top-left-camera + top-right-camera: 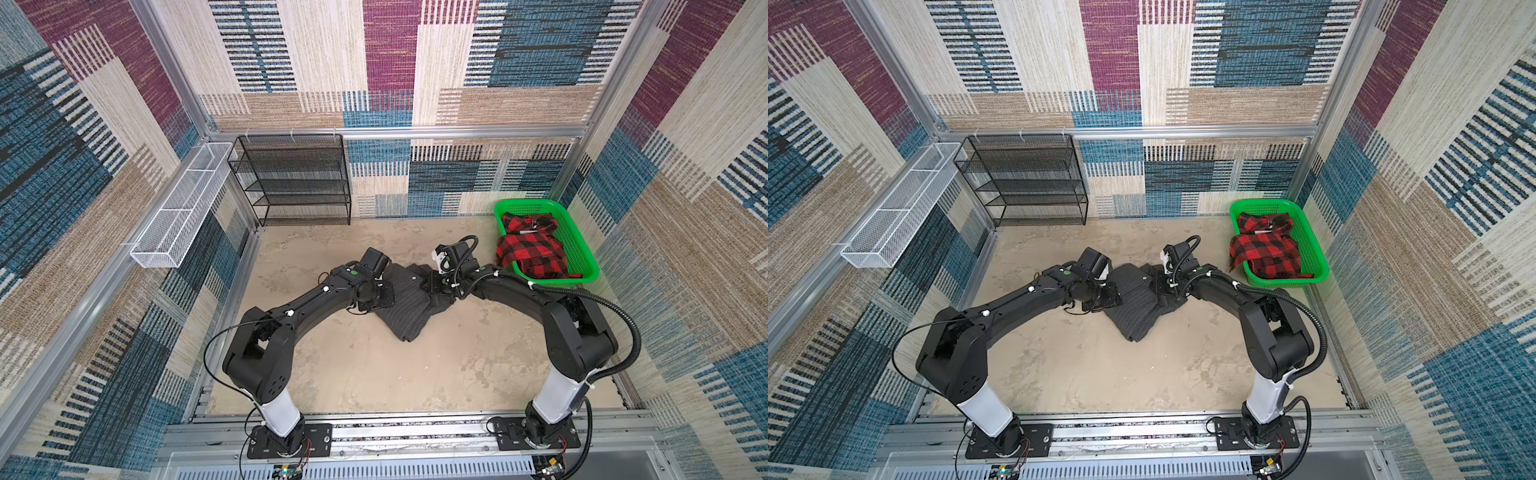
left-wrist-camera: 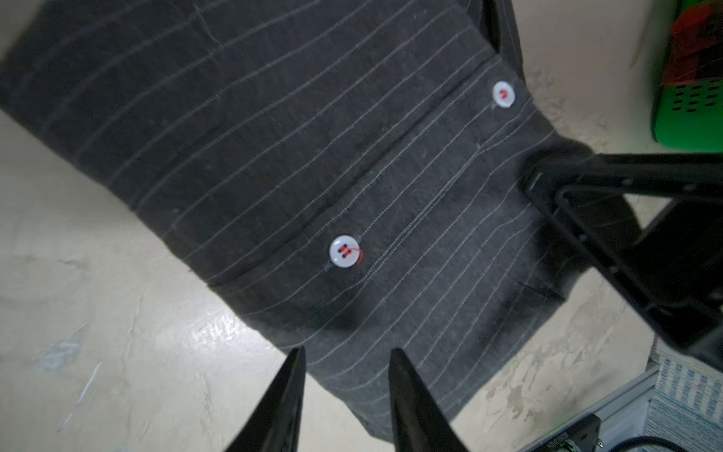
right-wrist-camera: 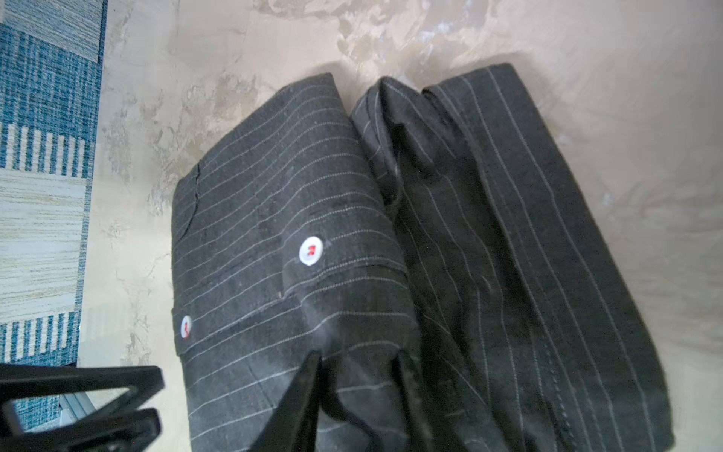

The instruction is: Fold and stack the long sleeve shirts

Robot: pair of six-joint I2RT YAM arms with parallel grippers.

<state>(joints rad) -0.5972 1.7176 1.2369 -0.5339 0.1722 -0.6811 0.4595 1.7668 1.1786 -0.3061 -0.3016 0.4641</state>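
Charcoal pinstripe cloth button shirt (image 1: 409, 301) part-folded mid beige bench (image 1: 374, 365); soft, limp, layers slip, so pinch fold edge thru all layers; L end effector (image 2: 346, 352) apart over hem; R end effector (image 3: 358, 358) astride cloth ridge, grip can't tell; red-black check shirt (image 1: 532, 249) in green plastic mesh basket (image 1: 584, 249).

The pinstriped shirt (image 1: 408, 303) is charcoal, the checked shirt (image 1: 532, 253) red-and-black, the basket (image 1: 578, 245) green.
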